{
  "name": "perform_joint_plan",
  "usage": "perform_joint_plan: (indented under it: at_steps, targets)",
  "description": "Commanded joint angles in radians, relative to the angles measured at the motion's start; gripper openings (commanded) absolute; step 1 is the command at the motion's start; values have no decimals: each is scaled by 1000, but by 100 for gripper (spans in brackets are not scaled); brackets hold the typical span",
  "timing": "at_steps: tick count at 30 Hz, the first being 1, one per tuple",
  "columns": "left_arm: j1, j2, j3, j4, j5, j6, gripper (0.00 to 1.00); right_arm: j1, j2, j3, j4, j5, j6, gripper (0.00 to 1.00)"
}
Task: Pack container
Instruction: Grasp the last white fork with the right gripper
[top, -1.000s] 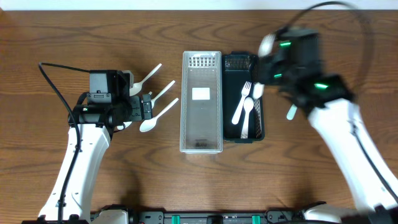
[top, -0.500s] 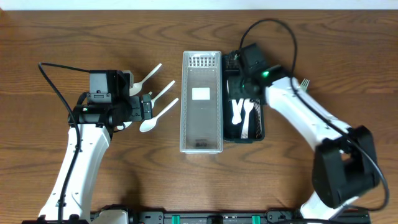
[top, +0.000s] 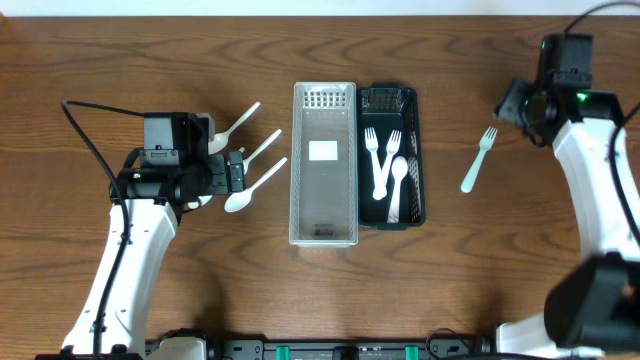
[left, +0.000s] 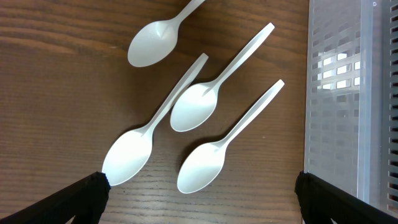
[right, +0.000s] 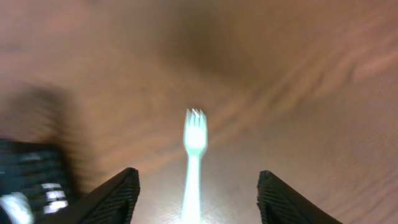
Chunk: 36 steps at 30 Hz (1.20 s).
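A clear perforated plastic rectangular basket (top: 324, 225) lies lengthwise at the middle of the brown wooden tabletop (top: 300, 290), with a white label (top: 322, 151) on its floor. A dark plastic rectangular tray (top: 419, 200) sits just beside it at its 3 o'clock. The tray holds white plastic cutlery (top: 398, 175), at least two forks and a spoon.

At 9 o'clock of the basket lie four white plastic spoons (left: 196, 109). In the left wrist view their bowls point toward 7 o'clock and their handles toward 1 o'clock. The left end effector (left: 202, 196) hovers over their bowl ends with its jaws wide apart. The black fingertips (left: 87, 193) show at the lower corners of that view, and the basket wall is at 3 o'clock.

A single white plastic fork (top: 479, 160) lies on the bare tabletop at 3 o'clock of the dark tray, well apart from it. The right end effector (top: 518, 100) is at 1 o'clock of this fork. In the blurred right wrist view its jaws stand apart, with the fork lying between and ahead of the fingers (right: 115, 193), tines toward 12 o'clock.
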Motion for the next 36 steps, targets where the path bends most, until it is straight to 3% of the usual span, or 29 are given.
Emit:
perform_joint_plan:
  at_steps: [1, 7, 12, 20, 21, 27, 31, 36]
  targets:
    - [4, 8, 14, -2, 6, 10, 98, -10, 102, -32, -5, -58, 30, 62]
    - [4, 8, 14, -3, 6, 10, 98, -3, 253, -32, 15, -58, 45, 64]
    - [4, 8, 14, -3, 6, 10, 98, 1, 309, -32, 48, -85, 46, 56]
    - [4, 8, 14, -3, 6, 10, 98, 4, 371, -48, 53, -84, 55, 54]
    - [4, 8, 14, -3, 6, 10, 98, 4, 381, -48, 53, -84, 58, 49]
    - [4, 8, 14, -3, 6, 10, 98, 4, 380, -46, 50, -84, 53, 3]
    - [4, 8, 14, -3, 6, 10, 98, 10, 314, -31, 24, -91, 53, 1]
    - [4, 8, 14, -3, 6, 10, 98, 62, 101, -26, 17, -108, -10, 1]
